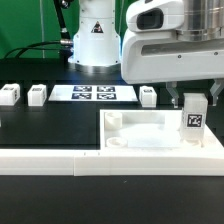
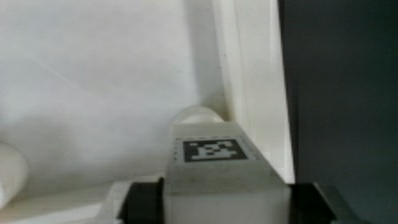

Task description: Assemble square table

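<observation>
The square table's top (image 1: 150, 135) lies underside up on the black table, its rim (image 2: 260, 70) and inner floor (image 2: 89, 100) filling the wrist view. My gripper (image 1: 194, 106) is shut on a white tagged leg block (image 1: 195, 120), held upright over the top's corner on the exterior view's right. In the wrist view the leg (image 2: 217, 158) sits between both dark fingers (image 2: 139, 202), its far end by a round corner socket (image 2: 199, 116). Whether it touches the socket I cannot tell. Three loose legs (image 1: 10, 95) (image 1: 38, 95) (image 1: 147, 96) stand behind.
The marker board (image 1: 92, 94) lies flat at the back by the robot's base. A long white L-shaped rail (image 1: 60, 158) runs along the table's front edge and up against the tabletop.
</observation>
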Tool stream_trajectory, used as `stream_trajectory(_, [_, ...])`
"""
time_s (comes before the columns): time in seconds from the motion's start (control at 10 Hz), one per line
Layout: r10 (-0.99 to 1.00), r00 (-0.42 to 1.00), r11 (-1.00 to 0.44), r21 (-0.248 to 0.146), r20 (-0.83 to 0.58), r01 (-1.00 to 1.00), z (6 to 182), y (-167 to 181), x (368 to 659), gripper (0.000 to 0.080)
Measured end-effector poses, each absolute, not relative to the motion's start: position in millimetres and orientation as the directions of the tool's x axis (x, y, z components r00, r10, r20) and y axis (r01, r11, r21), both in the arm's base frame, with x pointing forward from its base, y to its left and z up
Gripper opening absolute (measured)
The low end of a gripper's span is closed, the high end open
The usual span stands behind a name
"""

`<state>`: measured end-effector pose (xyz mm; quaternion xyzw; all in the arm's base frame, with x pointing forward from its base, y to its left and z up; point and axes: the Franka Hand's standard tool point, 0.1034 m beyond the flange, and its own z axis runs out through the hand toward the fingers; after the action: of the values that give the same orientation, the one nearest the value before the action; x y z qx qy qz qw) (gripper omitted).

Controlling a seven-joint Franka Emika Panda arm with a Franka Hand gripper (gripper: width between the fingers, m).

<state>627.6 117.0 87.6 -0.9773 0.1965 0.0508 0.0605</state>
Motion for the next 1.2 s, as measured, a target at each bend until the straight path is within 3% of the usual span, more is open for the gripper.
stream_trajectory(0.3, [-0.791,0.582,-0.579,-0.075,-0.190,-0.812,85.5,118.8,625.1,0.0297])
stream_trajectory(0.8, [-0.929,0.297,-0.301,-0.018,-0.219,-0.953,85.0,122.6,625.1,0.0297])
stream_trajectory(0.9, [-0.960,0.160,-0.163,-0.005,-0.232,-0.987,84.7,117.7,627.8,0.0297])
stream_trajectory(1.0, [-0.967,-0.081,0.075,0.035,-0.242,-0.997,84.4,119.1,626.9,0.0297])
stream_trajectory(1.2, [-0.912,-0.322,0.317,0.062,-0.254,-0.947,83.8,128.3,626.8,0.0297])
